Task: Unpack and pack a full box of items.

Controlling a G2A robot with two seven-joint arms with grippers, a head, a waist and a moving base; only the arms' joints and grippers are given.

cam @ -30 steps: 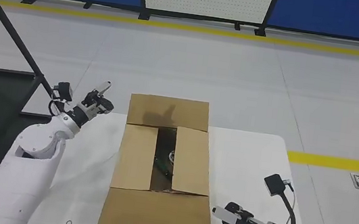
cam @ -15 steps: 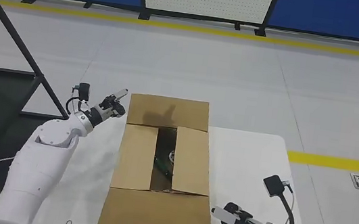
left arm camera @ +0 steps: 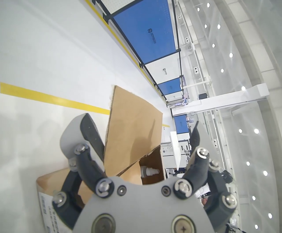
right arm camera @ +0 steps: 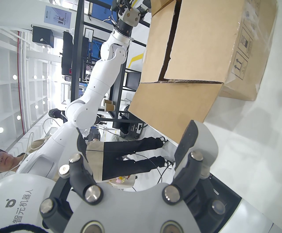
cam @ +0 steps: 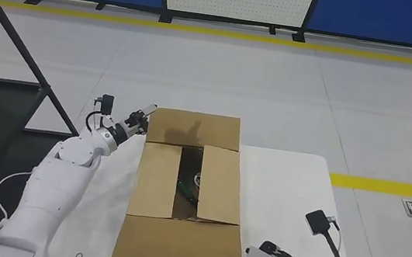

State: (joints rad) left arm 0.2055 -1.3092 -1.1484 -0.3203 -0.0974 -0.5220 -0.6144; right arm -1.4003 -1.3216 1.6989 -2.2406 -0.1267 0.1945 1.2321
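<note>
**Top view.** A brown cardboard box (cam: 153, 184) sits in the middle of a white desk (cam: 283, 193). Its far flap (cam: 194, 129) and near flap (cam: 179, 244) are folded outward. The two side flaps lie partly closed over the top, with a narrow dark gap between them where some contents (cam: 190, 181) show, too dim to identify. The left end effector (cam: 145, 112) is at the far left corner of the box, level with the edge of the far flap. The right end effector (cam: 256, 254) is well above the desk, just beside the near right corner of the box.

**Left wrist view.** The left end effector (left arm camera: 141, 123) is released, its fingers spread wide. The raised far flap (left arm camera: 132, 110) stands between them, close against one finger (left arm camera: 91, 134) and not clamped. Beyond the flap, a white bottle (left arm camera: 149, 170) lies inside the box (left arm camera: 154, 161).

**Right wrist view.** The right end effector (right arm camera: 135, 132) is also released, fingers apart and holding nothing. It faces the near flap (right arm camera: 174, 106) of the box (right arm camera: 198, 39), near it but not touching, with the desk (right arm camera: 242, 143) below.
</note>
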